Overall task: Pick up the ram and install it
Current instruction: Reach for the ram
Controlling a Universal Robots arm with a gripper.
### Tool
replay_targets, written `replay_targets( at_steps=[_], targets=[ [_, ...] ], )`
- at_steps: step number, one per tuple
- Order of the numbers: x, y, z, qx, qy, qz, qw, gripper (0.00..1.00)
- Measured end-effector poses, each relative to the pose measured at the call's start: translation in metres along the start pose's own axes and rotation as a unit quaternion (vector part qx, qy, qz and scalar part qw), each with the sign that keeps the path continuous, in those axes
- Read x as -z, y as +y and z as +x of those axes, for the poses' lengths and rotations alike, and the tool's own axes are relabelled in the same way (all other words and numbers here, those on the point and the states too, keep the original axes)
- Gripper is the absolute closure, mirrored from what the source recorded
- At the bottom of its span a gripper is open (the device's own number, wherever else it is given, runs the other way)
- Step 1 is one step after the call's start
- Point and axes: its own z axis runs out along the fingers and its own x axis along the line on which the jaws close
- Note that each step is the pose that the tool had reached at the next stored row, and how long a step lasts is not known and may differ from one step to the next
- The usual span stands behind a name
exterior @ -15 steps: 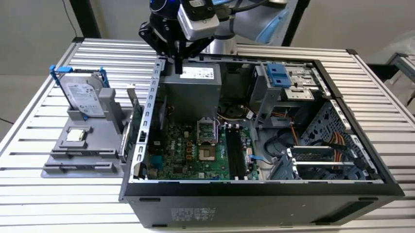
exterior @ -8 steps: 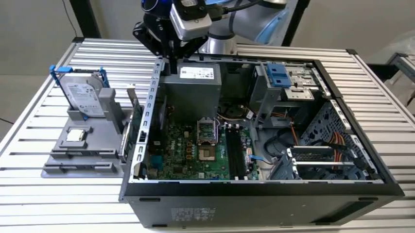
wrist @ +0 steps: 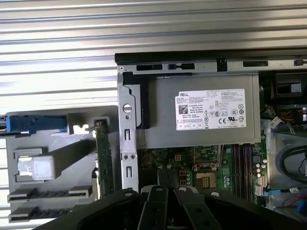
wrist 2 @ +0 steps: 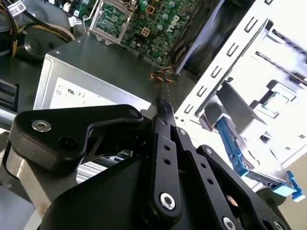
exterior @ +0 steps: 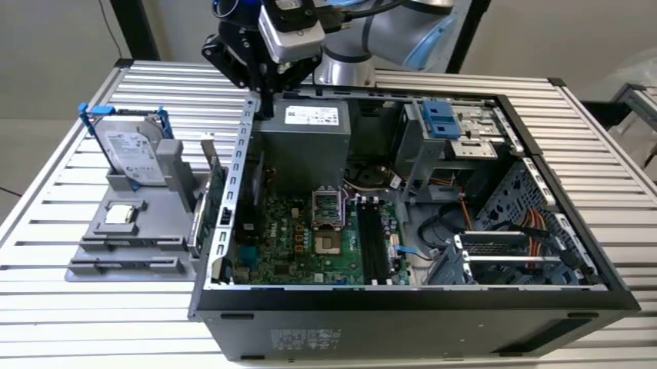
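Note:
The ram [exterior: 218, 191] is two thin dark sticks in the long slots at the front of the grey holder [exterior: 123, 265], just outside the computer case's side wall at the exterior view's left. In the first wrist view a green expansion card runs lengthwise beside that metal wall. My gripper [exterior: 269, 104] hangs above the case's back corner, over the silver power supply [exterior: 305, 138], well behind the ram and apart from it. Its black fingers [wrist 2: 165, 112] lie together with nothing between them. The black memory slots [exterior: 371, 240] on the motherboard stand bare.
A silver hard drive in a blue frame [exterior: 131, 150] stands upright at the holder's back, and a small square silver chip [exterior: 121, 214] lies in front of it. The open case [exterior: 411, 304] holds a drive cage [exterior: 451, 131] and cables [exterior: 534, 231]. Slatted metal table [exterior: 61, 323] all around.

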Motion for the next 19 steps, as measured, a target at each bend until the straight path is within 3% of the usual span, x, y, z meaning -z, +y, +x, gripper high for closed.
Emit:
replay_targets(
  at_steps=[19],
  targets=[
    [0.0004,-0.0014,0.0198,0.0,0.0009,0.0001,1.0,1.0]
  ],
)
